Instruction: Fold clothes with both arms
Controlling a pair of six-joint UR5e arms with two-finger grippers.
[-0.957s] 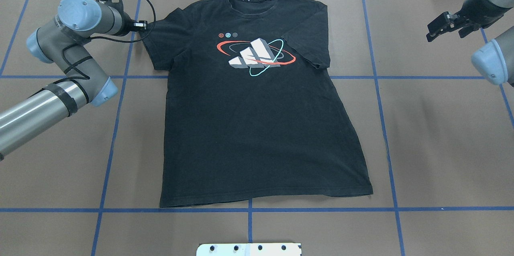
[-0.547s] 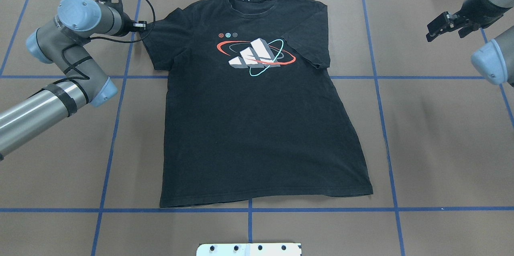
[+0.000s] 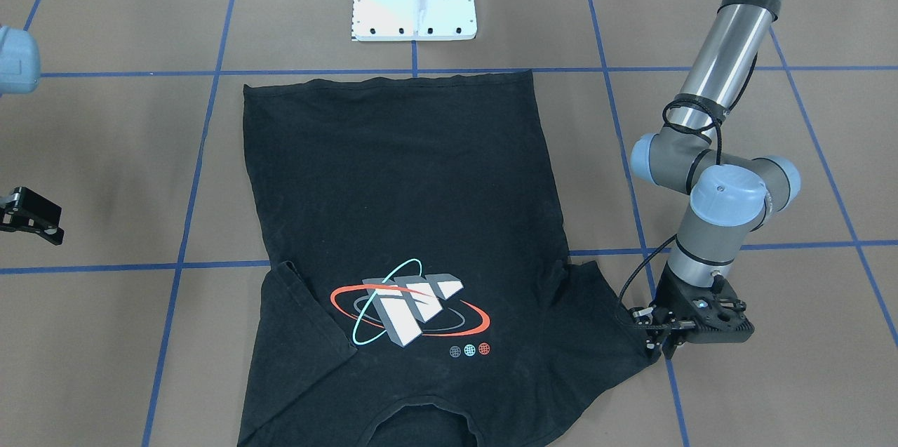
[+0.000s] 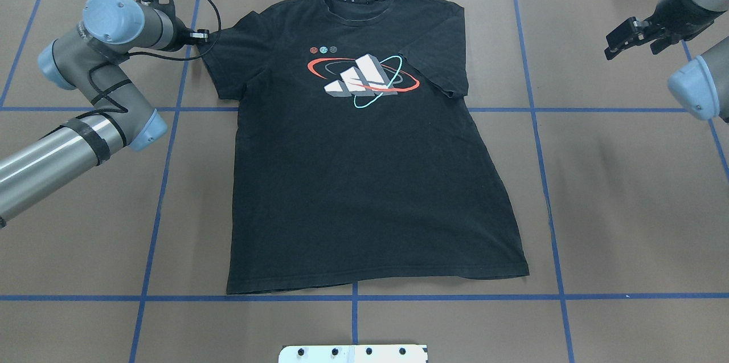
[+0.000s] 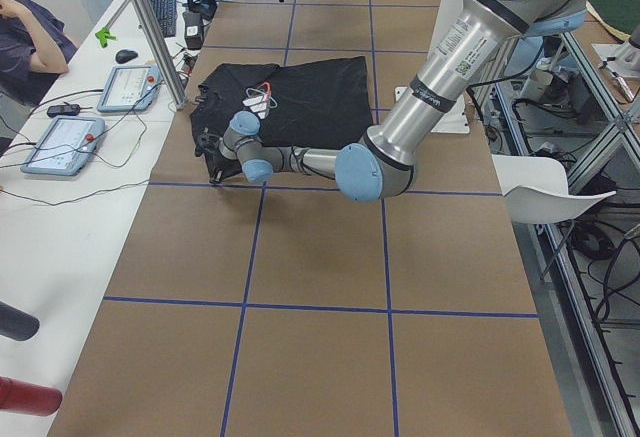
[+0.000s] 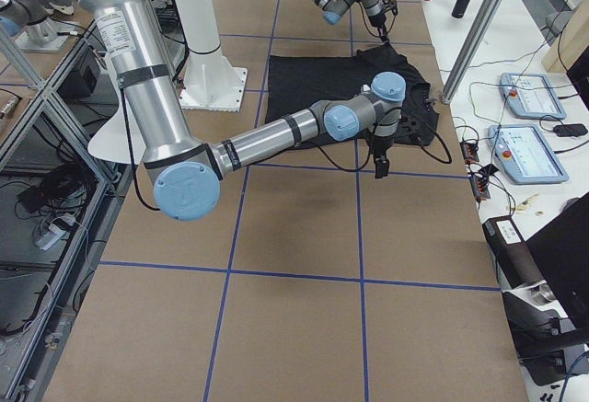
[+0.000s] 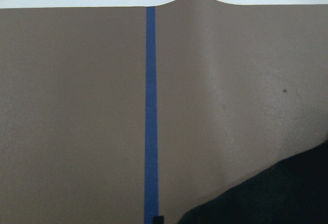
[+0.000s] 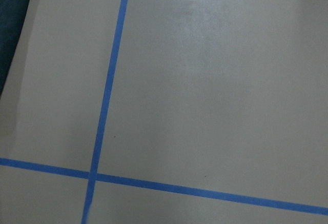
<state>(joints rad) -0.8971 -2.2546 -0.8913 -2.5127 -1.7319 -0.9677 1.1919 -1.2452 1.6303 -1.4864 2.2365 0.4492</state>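
Broadly, the table (image 4: 626, 209) is brown paper gridded with blue tape (image 4: 164, 180). The shirt (image 4: 364, 180) lies flat near its middle, logo (image 4: 364, 81) up, collar on the far side from the robot and hem nearest it. The sleeve on the robot's right looks turned in against the body, while the left sleeve (image 4: 228, 49) spreads outward.

The left arm (image 4: 51, 158) reaches along the table and bends at the wrist, which sets the left gripper (image 4: 200, 37) low at that sleeve's outer hem and touching or just beside it. Its fingers are partly open, but I cannot tell whether they have cloth between them, and its wrist camera shows only paper, tape and a corner of black fabric. The right arm (image 4: 692, 86) hangs well apart on the other side. The right gripper (image 4: 618, 44) is over bare paper with nothing in it, and it is open, though how wide its gap is stays unclear.

The step in hand seems to be taking the left sleeve to fold it inward. To do that well, the fingers should bite both layers of the hem and not just skim the top one. They should then lift only enough to clear the table and carry the sleeve straight toward the logo, so the crease falls along the shoulder line. A high or fast pull would likely drag the whole shirt askew.
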